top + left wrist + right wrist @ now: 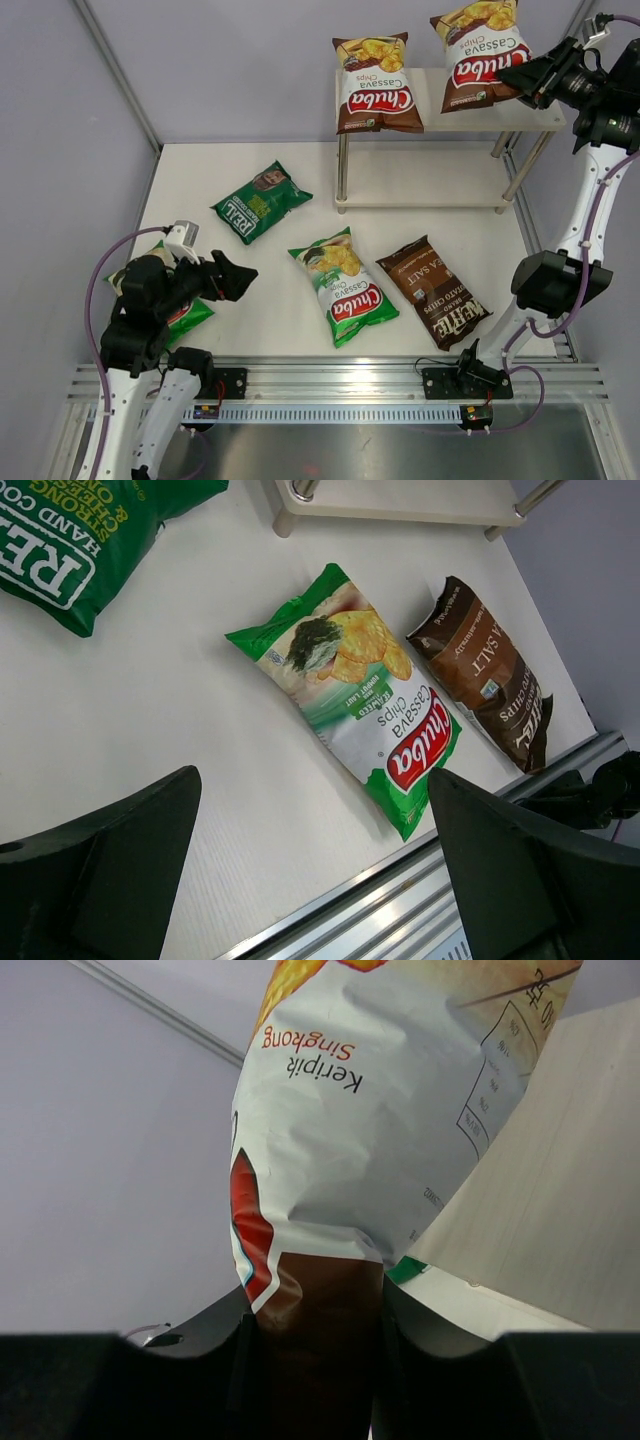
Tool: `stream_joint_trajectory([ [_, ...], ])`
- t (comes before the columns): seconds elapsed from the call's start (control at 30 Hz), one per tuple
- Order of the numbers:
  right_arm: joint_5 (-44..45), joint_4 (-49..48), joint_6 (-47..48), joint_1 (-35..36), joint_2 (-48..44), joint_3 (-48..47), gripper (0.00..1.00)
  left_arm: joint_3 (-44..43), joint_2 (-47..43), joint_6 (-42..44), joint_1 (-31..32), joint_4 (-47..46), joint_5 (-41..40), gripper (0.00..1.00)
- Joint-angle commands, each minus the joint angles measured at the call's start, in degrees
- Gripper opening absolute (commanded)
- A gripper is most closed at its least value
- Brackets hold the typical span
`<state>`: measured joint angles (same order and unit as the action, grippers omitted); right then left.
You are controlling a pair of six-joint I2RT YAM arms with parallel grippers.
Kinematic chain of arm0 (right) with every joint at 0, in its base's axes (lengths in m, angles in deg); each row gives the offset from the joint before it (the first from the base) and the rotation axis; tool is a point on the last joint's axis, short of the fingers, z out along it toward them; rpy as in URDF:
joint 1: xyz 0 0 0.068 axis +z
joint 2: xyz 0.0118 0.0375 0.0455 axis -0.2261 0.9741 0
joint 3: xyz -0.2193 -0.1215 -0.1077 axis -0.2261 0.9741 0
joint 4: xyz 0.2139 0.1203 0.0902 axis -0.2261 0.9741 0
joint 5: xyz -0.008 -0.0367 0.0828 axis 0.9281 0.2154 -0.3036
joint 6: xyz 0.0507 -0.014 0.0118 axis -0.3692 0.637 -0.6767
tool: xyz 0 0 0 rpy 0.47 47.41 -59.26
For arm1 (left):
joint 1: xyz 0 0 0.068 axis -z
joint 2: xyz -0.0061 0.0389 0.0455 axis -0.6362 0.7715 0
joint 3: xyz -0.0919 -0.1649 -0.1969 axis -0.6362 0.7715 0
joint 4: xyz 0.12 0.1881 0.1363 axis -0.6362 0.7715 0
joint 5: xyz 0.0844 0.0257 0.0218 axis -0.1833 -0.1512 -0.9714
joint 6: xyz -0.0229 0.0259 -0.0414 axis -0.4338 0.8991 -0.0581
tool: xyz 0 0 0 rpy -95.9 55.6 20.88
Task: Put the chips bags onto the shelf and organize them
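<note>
Overhead view of a white bench (270, 330) with two robot arms at its near edge. At 1 o'clock stands a small two-tier shelf (520, 118) of cream-white boards on thin silver legs. One glossy brown Chuba Cassava chips bag (377, 85) lies at the left end of the top board.

A second brown Chuba bag (480, 50) sits tilted over the board's middle. The right arm's fingers (528, 76) are clenched on its lower edge. The wrist view shows them pinching the dark brown bottom seam, with the bag's body beside the board's edge. I cannot tell whether the bag rests on the board.

Four bags lie on the bench:
- a dark-green REAL bag (260, 202) at 10 o'clock
- a light-green Chuba bag (345, 287) near the centre
- a dark-brown Kettle bag (432, 293) at 5 o'clock, just beside it
- another light-green bag (190, 315) at 8 o'clock, partly hidden under the left arm

The left arm's fingers (238, 283) hover there, spread wide and holding nothing.

The step in hand appears to be seating the second brown bag. It would be done well by:
- lowering the bag until the board carries its weight
- squaring it beside the first bag without overlap
- leaving the right end free for another bag
- releasing only once the bag is supported, since glossy film slides easily and a leaning bag could tip off the edge
</note>
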<state>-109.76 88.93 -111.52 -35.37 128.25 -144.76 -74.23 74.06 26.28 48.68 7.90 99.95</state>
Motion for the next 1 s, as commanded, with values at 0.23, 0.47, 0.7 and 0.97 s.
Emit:
stream_joint_trajectory([
  [0.23,-1.3,2.7,5.4,-1.9,3.9,-2.0,0.2,-0.3,-1.3,1.6,1.8,-2.7,3.1,0.99],
  [0.47,1.5,3.4,6.7,0.3,6.8,-1.8,0.23,-0.3,-1.1,1.5,1.9,-2.8,3.7,0.99],
  [0.7,1.1,3.9,7.0,2.0,9.9,-1.6,0.27,-0.4,-1.0,1.7,1.9,-2.6,4.3,0.99],
  [0.97,3.4,4.0,7.5,4.0,10.0,1.6,0.33,-0.3,-0.2,1.6,1.9,-2.8,4.6,0.99],
])
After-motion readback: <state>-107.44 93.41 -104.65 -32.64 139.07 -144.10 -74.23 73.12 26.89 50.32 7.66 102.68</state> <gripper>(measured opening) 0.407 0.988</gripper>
